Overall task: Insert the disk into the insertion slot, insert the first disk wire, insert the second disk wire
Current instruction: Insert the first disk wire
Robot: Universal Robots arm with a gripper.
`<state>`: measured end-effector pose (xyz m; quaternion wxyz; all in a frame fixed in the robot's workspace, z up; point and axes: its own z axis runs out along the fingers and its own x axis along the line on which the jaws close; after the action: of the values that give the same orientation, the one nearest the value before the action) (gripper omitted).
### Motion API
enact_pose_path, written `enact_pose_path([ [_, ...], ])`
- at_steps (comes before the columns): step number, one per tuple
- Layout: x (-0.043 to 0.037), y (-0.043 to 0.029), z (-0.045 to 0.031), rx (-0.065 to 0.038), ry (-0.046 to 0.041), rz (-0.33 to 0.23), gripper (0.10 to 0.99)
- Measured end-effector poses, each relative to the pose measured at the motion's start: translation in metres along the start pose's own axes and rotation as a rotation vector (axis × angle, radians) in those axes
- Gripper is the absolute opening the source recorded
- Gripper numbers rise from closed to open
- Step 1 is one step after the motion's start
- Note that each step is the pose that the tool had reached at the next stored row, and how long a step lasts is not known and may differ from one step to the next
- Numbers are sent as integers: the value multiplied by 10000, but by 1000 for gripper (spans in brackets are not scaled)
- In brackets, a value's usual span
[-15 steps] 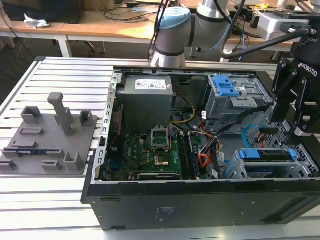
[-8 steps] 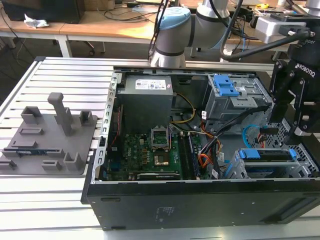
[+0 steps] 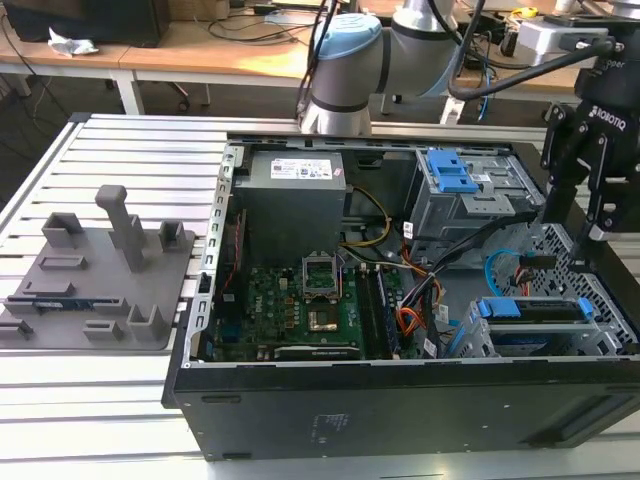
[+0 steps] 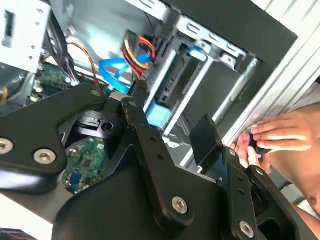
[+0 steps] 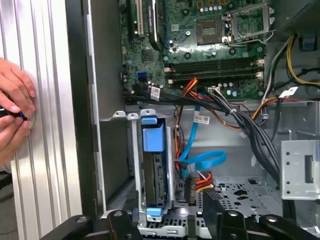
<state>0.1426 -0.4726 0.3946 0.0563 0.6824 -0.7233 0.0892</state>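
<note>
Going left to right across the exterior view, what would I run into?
First the grey plastic stand → power supply box → drive bay with the blue latch → gripper.

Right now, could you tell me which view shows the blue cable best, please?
The first wrist view: the blue cable lies in plain sight there, its loop clear against the grey case floor. The exterior view shows a short curve of it; the second wrist view shows part of the loop.

Silver arm [image 3: 425, 35] with pale-blue joint caps [image 3: 345, 45]; black claw [image 3: 575, 225] studded with silver screws [image 4: 180, 203].
</note>
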Motion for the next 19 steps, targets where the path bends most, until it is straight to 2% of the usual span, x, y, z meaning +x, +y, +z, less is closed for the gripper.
enact_pose_path([
  [1,-57,3,-7,9,138,-4,624],
  [2,-104,6,-6,20,311,-11,624],
  [3,-115,7,4,26,381,-13,624],
  [8,-141,12,107,-10,411,200,624],
  [10,-183,4,122,-5,473,196,624],
  [11,-206,-2,127,1,559,194,624],
  [15,-261,-13,137,34,1018,177,624],
  [17,-288,-15,140,52,1268,168,624],
  [18,-312,-14,144,65,1432,162,624],
  [19,-327,-13,150,69,1495,159,624],
])
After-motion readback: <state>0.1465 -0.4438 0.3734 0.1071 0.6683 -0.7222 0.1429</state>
